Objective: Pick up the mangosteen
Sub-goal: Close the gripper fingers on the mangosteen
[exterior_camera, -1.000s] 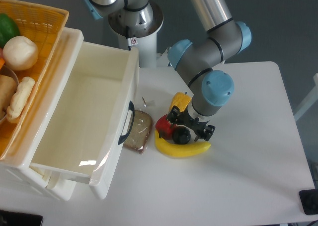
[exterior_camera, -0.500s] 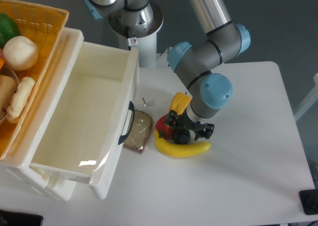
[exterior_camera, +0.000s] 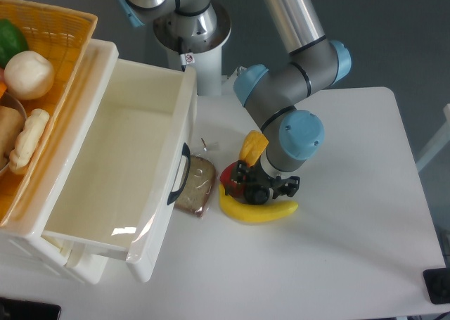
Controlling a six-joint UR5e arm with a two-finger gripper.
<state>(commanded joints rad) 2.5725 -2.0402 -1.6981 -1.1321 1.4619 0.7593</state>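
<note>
Just right of the frame's centre, on the white table [exterior_camera: 351, 250], the gripper [exterior_camera: 261, 189] hangs over a small cluster of fruit, its black jaws standing on either side of the mangosteen [exterior_camera: 257, 193]; whether they are clenched on the dark ball or merely close around it cannot be told from this view. The mangosteen sits touching the red pepper [exterior_camera: 232, 177] on its left and the yellow banana [exterior_camera: 256, 211], which curves just below it. A yellow-orange piece [exterior_camera: 252, 147] lies above the pepper, partly hidden by the arm's grey and blue wrist [exterior_camera: 301, 136]. Left of the fruit a slice of brown bread [exterior_camera: 197, 186] rests beside the dark handle of an open white drawer [exterior_camera: 112, 172]. At the upper left a wicker basket [exterior_camera: 63, 46] holds pale and green items. A small red-and-white sticker on the arm's base [exterior_camera: 188, 58] is too small to read.
</note>
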